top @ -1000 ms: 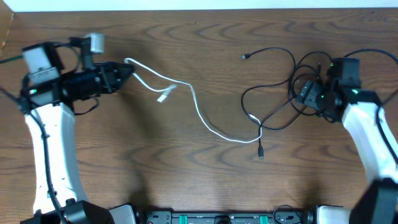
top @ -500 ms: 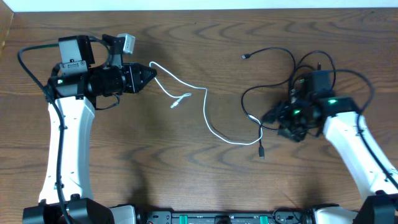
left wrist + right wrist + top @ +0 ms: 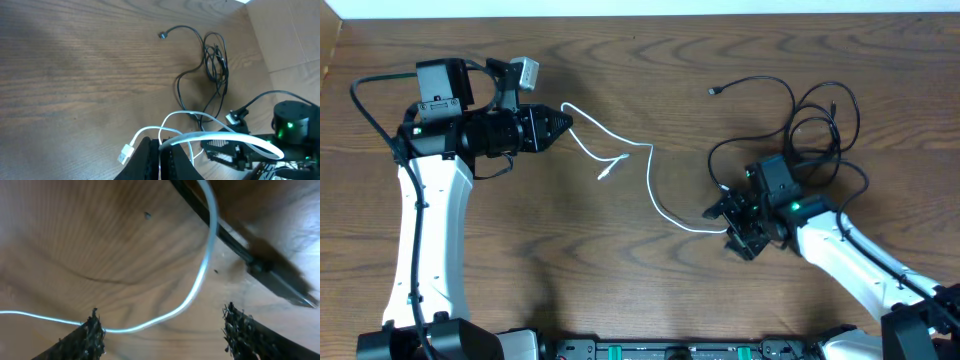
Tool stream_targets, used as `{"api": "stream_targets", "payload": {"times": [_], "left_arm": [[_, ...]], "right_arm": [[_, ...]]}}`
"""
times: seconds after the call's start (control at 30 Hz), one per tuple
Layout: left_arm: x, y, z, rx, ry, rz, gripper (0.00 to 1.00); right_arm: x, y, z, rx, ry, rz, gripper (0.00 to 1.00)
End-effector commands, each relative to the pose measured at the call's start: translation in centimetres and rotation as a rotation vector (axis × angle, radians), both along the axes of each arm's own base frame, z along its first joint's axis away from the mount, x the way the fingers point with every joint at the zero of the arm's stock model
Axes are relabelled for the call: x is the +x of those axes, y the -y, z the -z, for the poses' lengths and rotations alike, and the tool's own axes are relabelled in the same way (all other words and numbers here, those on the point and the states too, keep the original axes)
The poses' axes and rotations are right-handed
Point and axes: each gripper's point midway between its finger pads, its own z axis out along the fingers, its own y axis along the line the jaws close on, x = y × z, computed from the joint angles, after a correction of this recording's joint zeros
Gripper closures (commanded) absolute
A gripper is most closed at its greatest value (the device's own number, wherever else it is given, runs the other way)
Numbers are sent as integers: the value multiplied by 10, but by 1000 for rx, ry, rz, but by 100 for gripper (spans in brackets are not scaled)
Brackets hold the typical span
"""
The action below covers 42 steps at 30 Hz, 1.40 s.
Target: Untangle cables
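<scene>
Left claw [image 3: 563, 121] is clenched on the white cable [image 3: 650, 170] — right claw [image 3: 162, 330] hangs open over its far end, beside the black cables [image 3: 217, 62]. Next, I'd guess: pinch only white, drag clear.

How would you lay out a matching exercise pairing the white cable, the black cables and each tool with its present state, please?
Things:
1. white cable
2. black cables
3. left tool
4. right tool

States:
A. open, fingers either side of the white cable
B. looped in a bunch
C. shut on the white cable
D. running from one tool to the other

Pairs: 1-D, 2-B, 3-C, 4-A
</scene>
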Motion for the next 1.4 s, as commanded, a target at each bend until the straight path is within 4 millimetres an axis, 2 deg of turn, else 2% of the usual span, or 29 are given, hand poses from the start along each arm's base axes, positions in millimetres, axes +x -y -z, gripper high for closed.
{"api": "stream_targets", "payload": {"times": [0.0,0.1,0.2,0.47,0.7,0.8,0.93,1.03,1.13,1.23,1.37], "left_arm": [[0,0,2,0,-12,2,92],[0,0,2,-1,-14,2,92],[0,0,2,-1,-14,2,92],[-5,1,5,-5,-46,2,93],[-8,2,7,-7,-62,2,92],[-9,2,7,-8,-67,2,92],[-10,2,8,-9,-73,2,92],[-12,2,9,-10,-83,3,92],[-13,5,10,-3,-77,21,92],[-15,13,11,30,-27,92,92],[-19,27,15,34,-29,140,92]], "right_arm": [[-5,4,14,-17,-47,114,28],[1,12,22,-45,-17,172,39],[10,11,20,-41,35,181,51],[28,13,15,-78,167,106,99],[56,-2,-9,-74,437,-112,99],[67,-17,-34,-18,582,-201,99],[77,-16,-66,-53,740,-256,99],[80,-7,-83,-119,816,-255,98],[81,-8,-106,-158,943,-330,98],[77,-26,-133,-140,1101,-454,98],[68,-48,-145,-85,1183,-542,99]]}}
